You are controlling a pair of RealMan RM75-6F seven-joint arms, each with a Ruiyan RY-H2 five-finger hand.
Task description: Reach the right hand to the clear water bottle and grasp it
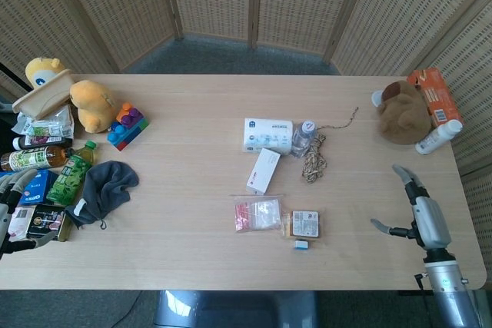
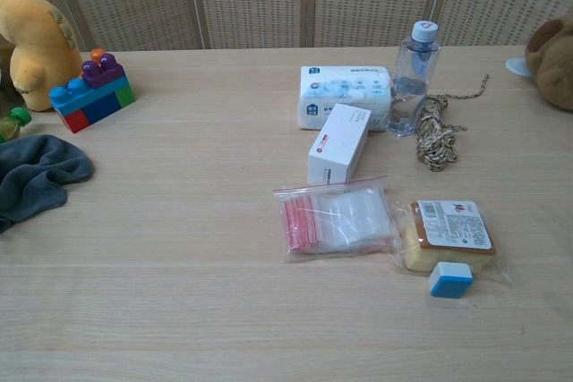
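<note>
The clear water bottle (image 1: 304, 137) (image 2: 414, 78) stands upright near the table's middle, between a white tissue pack (image 1: 267, 134) and a coil of twine (image 1: 314, 157). My right hand (image 1: 415, 207) hovers over the table's right front part, well to the right of the bottle, fingers spread and holding nothing. My left hand (image 1: 13, 213) shows at the left edge of the head view, fingers apart, empty. Neither hand appears in the chest view.
A white box (image 1: 264, 170), a zip bag (image 1: 257, 214), a wrapped snack (image 1: 305, 223) and a small blue block (image 1: 300, 244) lie in front of the bottle. A brown plush (image 1: 402, 113) and white bottle (image 1: 440, 137) sit at the right edge. Toys, bottles and a grey cloth (image 1: 105, 187) crowd the left side.
</note>
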